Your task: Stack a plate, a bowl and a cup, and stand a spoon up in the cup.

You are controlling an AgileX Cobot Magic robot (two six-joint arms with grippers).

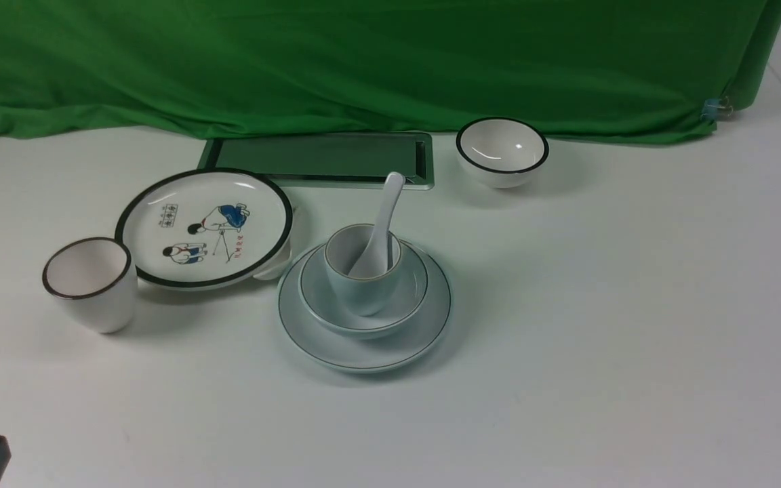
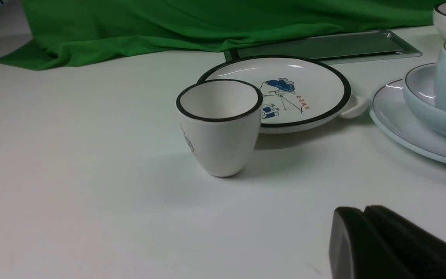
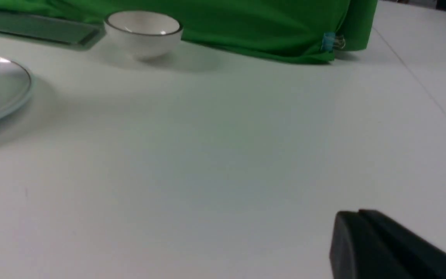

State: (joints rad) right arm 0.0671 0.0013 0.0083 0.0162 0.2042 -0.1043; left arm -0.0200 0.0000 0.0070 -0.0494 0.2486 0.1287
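Standing in the pale blue tapered cup [image 1: 362, 270], the glossy white ceramic spoon [image 1: 378, 227] tops the pale blue bowl [image 1: 363, 298] and blue-grey plate [image 1: 364, 315]. Just left sit a cartoon-printed black-rimmed plate [image 1: 204, 227] and white cup [image 1: 90, 282]; a black-rimmed white bowl [image 1: 502, 151] stands behind. Left gripper [image 2: 362, 232] and right gripper [image 3: 358, 236] are clenched, empty.

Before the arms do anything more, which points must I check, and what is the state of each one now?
1. Bowl sits centred on plate: ok.
2. Cup stands upright in bowl: ok.
3. Spoon stands in cup, handle leaning on the rim: ok.
4. Left gripper shut, holding nothing, away from the stack: ok.
5. Right gripper shut, holding nothing: ok.
6. Spoon steady: cannot tell.
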